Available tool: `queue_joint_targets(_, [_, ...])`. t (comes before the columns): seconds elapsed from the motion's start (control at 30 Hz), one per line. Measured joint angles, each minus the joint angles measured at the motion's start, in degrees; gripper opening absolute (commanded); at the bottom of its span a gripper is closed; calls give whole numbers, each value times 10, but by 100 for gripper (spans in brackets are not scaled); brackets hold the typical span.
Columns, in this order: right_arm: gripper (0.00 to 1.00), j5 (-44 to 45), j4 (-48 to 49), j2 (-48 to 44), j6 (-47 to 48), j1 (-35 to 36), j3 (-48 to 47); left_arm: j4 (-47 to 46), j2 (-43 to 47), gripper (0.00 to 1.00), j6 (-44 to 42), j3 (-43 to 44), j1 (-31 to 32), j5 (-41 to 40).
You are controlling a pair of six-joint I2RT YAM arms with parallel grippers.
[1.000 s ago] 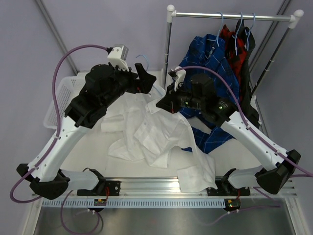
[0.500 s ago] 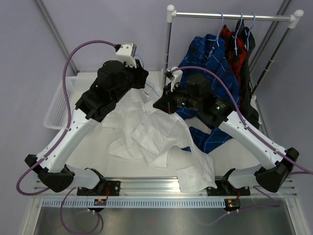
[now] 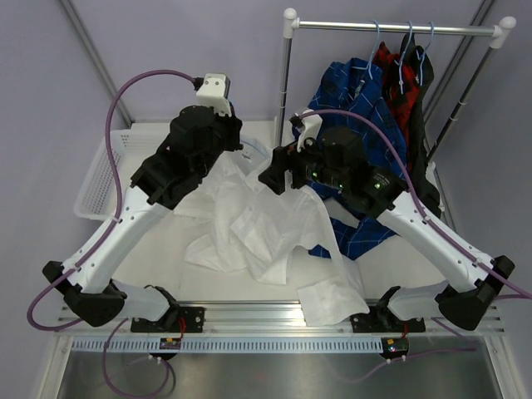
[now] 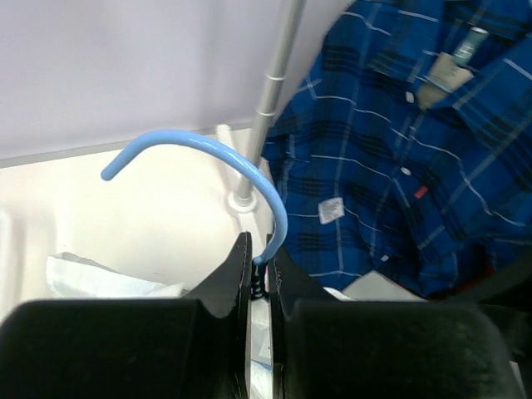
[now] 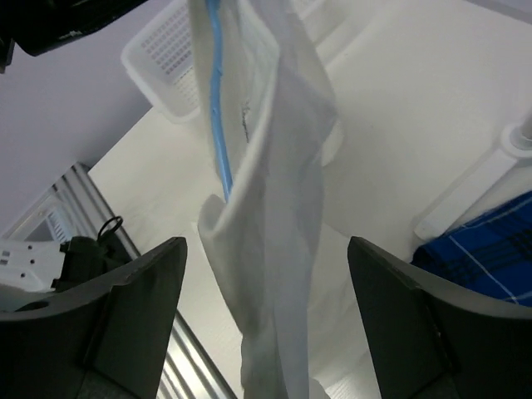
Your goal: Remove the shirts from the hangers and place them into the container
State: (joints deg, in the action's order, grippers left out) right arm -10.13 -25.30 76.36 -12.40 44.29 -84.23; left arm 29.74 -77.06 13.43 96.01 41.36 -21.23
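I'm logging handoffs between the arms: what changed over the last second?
The left gripper swung in toward the hanger and shut its jaws on the neck just below the hook. The right gripper opened its jaws, letting go of the white shirt. The plaid shirts on the rail and the basket stayed put.

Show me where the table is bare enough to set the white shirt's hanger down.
Front left: bare table between the left arm and the white shirt. Front right: a smaller patch between that shirt's hem and the right arm. Crowded: the middle and back right, with the blue plaid shirt and both arms.
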Motion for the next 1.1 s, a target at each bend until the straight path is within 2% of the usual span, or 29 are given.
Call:
queue_joint_targets(0.17, [91,84,-42,-27,-27,0,-23,-9,-1,0,4,-7,0,-76])
queue_joint_targets(0.3, [84,152,-72,-49,-60,1,-52,-14,-10,0,12,-8,0,-128])
queue_joint_targets(0.53, [81,172,-79,-58,-127,12,-71,-25,-47,0,26,-4,1,-188])
queue_joint_targets(0.8, [79,172,-82,29,-206,45,-76,-28,-60,0,31,-3,23,-212])
queue_joint_targets(0.93, [76,202,-102,85,-242,50,-95,-29,-58,0,31,-3,29,-218])
queue_joint_targets(1.1, [75,248,-134,108,-289,53,-118,-29,-46,0,32,-11,32,-223])
